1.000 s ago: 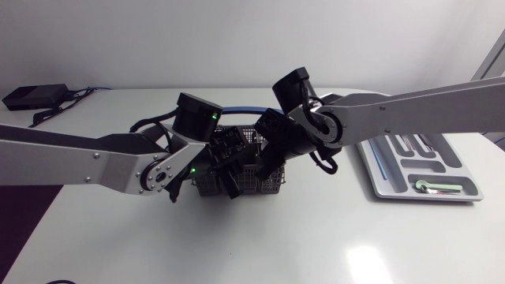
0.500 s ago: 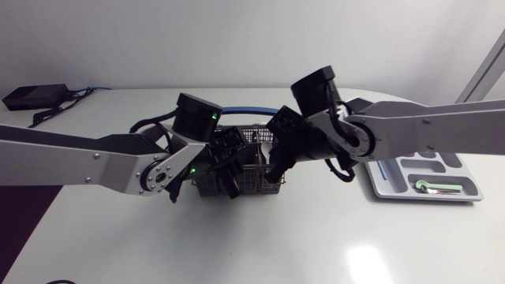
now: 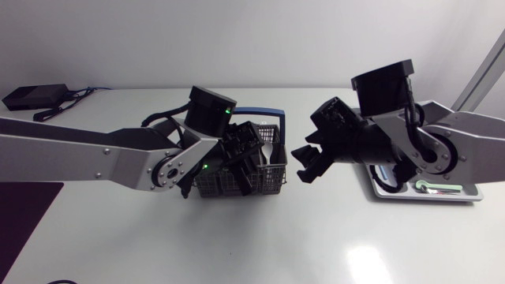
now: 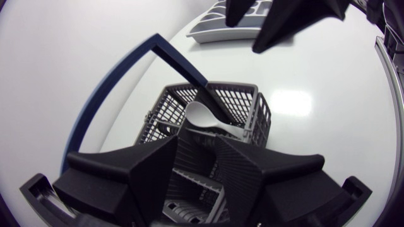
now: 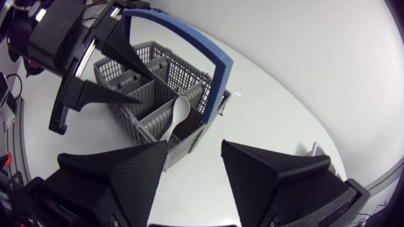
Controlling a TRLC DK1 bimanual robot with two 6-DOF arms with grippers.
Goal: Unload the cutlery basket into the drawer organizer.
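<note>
**Evidently, one spoon was seen in the basket, and both grippers were empty**

At the table's left, the left arm [image 3: 95, 158] was stretched toward the middle. The left gripper [image 3: 246, 160] was held over the cutlery basket [image 3: 272, 183], its fingers moderately spread with nothing clasped between them and their tips pointed down into the compartments. The basket was set near the table's middle, with its blue handle [image 5: 183, 36] raised upright. A white spoon [image 4: 208, 120] was lodged at a tilt, bowl uppermost, in the compartment at the basket's end toward the right gripper [image 3: 308, 162]. That gripper was held just right of the basket and apart from it, its fingers parted wide and empty. Farther right, the drawer organizer [image 3: 472, 192] was partly hidden by the right arm [image 3: 465, 142]. A green-handled piece [image 3: 438, 187] was laid in the organizer's compartment nearest the table's front edge.
</note>
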